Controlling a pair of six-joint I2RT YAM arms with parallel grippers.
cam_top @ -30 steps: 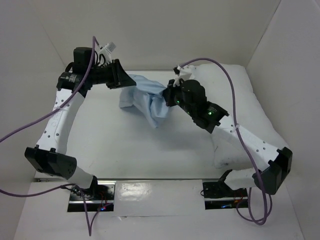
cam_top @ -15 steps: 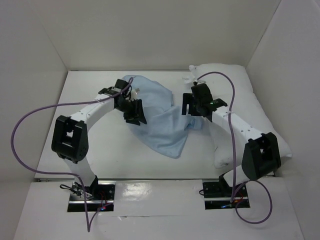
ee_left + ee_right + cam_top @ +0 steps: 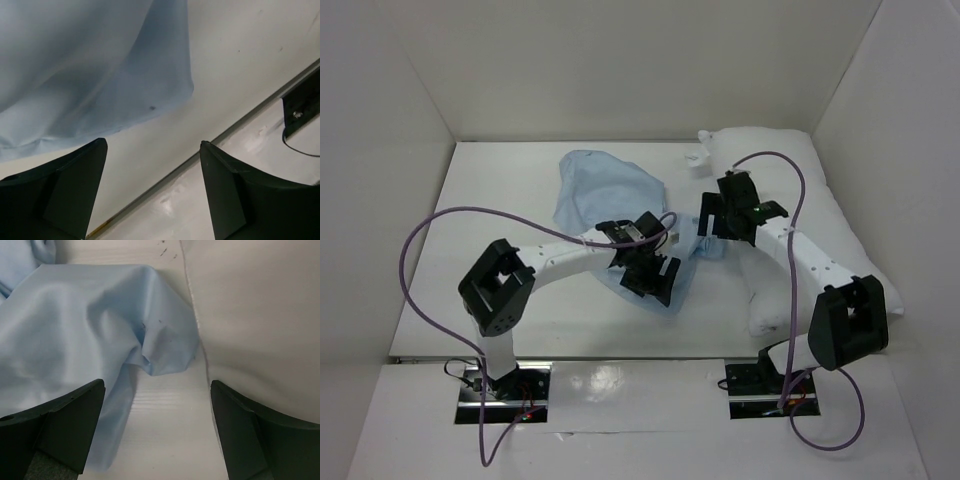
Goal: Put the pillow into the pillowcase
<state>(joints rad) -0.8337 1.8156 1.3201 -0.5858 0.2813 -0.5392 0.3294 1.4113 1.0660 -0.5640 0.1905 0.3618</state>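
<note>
the limp pillowcase (image 3: 605, 190) lies on the table (image 3: 500, 190) beside the pillow (image 3: 850, 220).

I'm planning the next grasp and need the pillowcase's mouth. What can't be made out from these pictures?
- Opening of the pillowcase: top view, folds and the left arm hide it; both wrist views cut the cloth off at their edges.
- Near side of the pillow: top view, the right arm crosses it.
- White scrap at the pillow's far corner: top view, too small to identify.
</note>
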